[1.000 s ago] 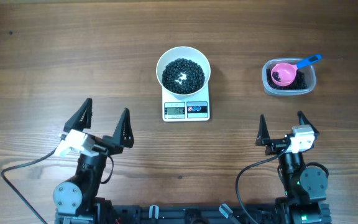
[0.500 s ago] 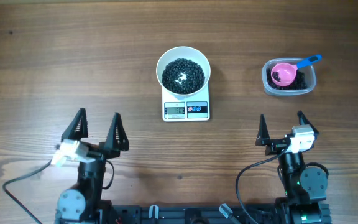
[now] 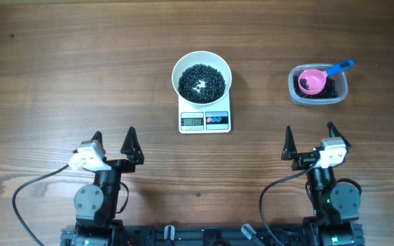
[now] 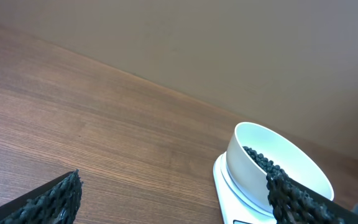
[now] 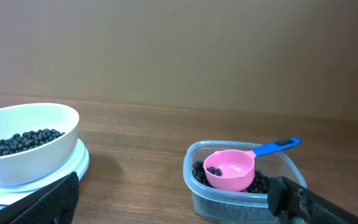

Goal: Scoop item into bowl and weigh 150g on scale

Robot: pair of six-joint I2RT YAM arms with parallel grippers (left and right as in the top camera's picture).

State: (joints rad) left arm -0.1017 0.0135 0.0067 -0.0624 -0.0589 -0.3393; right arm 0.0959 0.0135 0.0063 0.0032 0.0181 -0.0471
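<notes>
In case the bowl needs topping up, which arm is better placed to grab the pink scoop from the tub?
Right. The right gripper is open and faces the clear tub holding the pink scoop, with nothing between them. The left gripper sits on the far side of the scale.

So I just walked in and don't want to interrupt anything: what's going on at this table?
Nothing is being handled right now. The left gripper and right gripper are both open and empty, near the front edge of the wooden table, well short of everything else. The white bowl of black beans sits on the digital scale, whose display is too small to read. The pink scoop lies in the clear plastic tub with more beans.
</notes>
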